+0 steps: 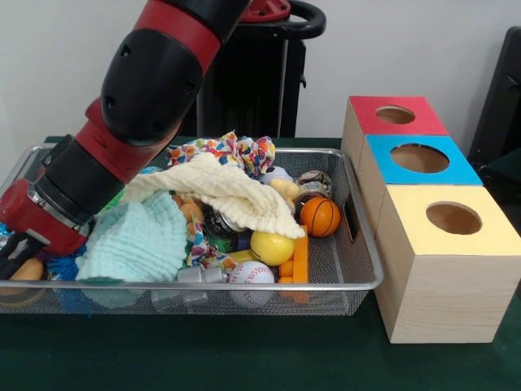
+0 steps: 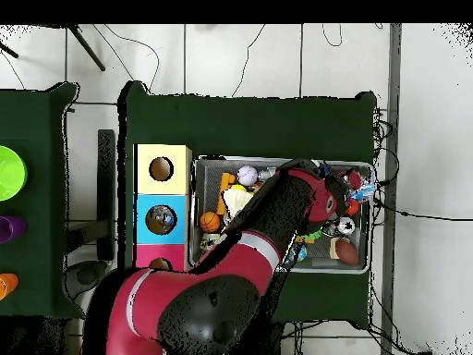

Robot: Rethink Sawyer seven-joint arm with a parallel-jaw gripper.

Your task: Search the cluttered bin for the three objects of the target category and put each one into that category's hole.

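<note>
The silver wire-mesh basket (image 1: 358,285) is full of mixed clutter; it also shows in the overhead view (image 2: 371,217). My arm reaches down into its left end in the front view. The gripper (image 1: 11,254) is low among the clutter there, next to a tan object (image 1: 29,270). In the overhead view the gripper (image 2: 355,191) is at the basket's right end. A clear crinkly item (image 1: 194,276), possibly a bottle, lies against the basket's near wall. A bit of blue and clear plastic (image 1: 4,235) shows beside the gripper. No blue-labelled bottle shows plainly.
Three wooden boxes with round holes stand right of the basket: red top (image 1: 396,115), blue top (image 1: 420,159), yellow top (image 1: 453,218). In the basket lie a cream cloth (image 1: 220,191), a mint cloth (image 1: 138,240), a small basketball (image 1: 321,217), a yellow ball (image 1: 272,248) and a baseball (image 1: 250,275).
</note>
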